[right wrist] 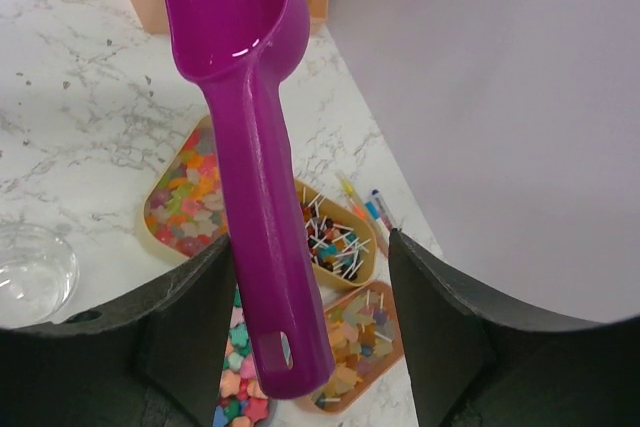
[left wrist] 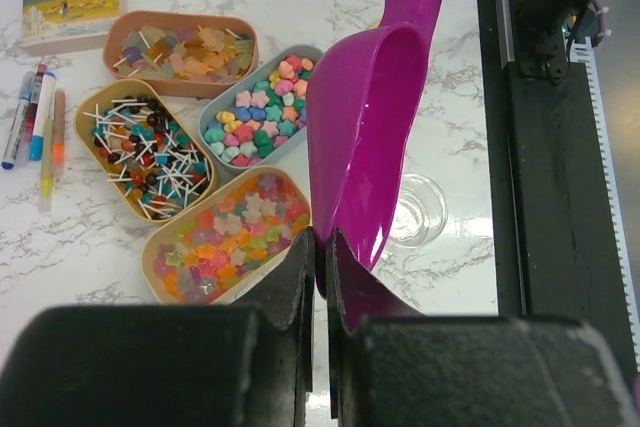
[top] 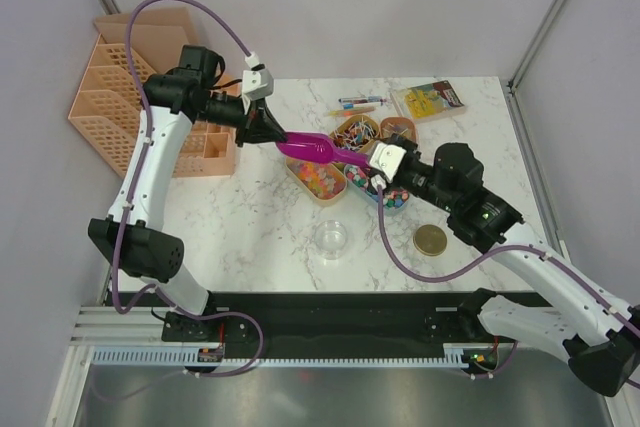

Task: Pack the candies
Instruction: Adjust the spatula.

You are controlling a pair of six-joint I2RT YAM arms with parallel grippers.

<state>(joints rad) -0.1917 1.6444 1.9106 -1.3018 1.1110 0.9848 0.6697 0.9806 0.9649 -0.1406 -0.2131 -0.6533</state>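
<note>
The candies lie in several small oval trays: bright star candies (top: 318, 179) (left wrist: 230, 237) (right wrist: 190, 202), pastel stars (left wrist: 260, 112) (right wrist: 240, 377), stick candies (left wrist: 145, 147) (right wrist: 335, 242) and pale translucent ones (left wrist: 180, 47) (right wrist: 355, 337). A purple scoop (top: 310, 147) (left wrist: 370, 127) (right wrist: 250, 97) hangs empty above the trays. My left gripper (top: 272, 133) (left wrist: 325, 247) is shut on the rim of the scoop's bowl end. My right gripper (top: 375, 159) (right wrist: 310, 247) is open, with its fingers on either side of the scoop's handle.
An empty clear glass bowl (top: 331, 239) (left wrist: 415, 209) (right wrist: 30, 272) stands near the front, with a round gold lid (top: 432, 240) to its right. Coloured pens (top: 360, 104) (left wrist: 35, 117) and a flat yellow packet (top: 428, 99) lie at the back. An orange mesh organiser (top: 130, 87) stands at the far left.
</note>
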